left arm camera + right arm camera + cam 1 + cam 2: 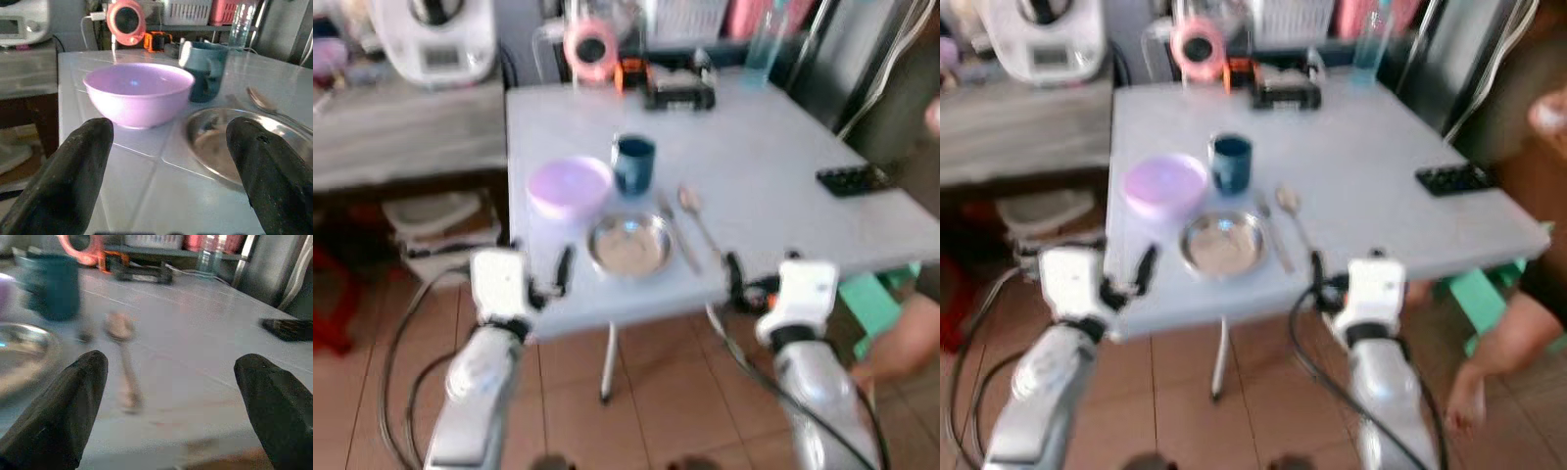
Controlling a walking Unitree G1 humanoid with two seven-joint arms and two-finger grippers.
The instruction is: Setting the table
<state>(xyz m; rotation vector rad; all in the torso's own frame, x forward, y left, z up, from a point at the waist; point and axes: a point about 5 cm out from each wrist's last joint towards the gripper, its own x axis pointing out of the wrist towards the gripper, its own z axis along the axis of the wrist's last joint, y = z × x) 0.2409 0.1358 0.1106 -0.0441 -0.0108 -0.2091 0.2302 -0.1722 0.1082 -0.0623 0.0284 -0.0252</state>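
Note:
On the white table (773,166) a pink bowl (570,186) sits at the near left, a dark teal mug (634,163) just behind it, and a steel plate (629,244) at the front edge. A spoon (695,214) and a second utensil (674,227) lie right of the plate. My left gripper (563,268) is open at the table's front edge, left of the plate, with the pink bowl (138,92) and steel plate (244,142) ahead of its fingers (68,181). My right gripper (734,278) is open at the front edge, right of the spoon (122,338).
A pink round device (591,44), black tools (677,90) and a clear bottle (764,44) stand at the table's far side. A black remote (852,179) lies at the right edge. A white appliance (435,39) sits on the left counter. A person's leg (1513,328) and green stool (876,299) are at right.

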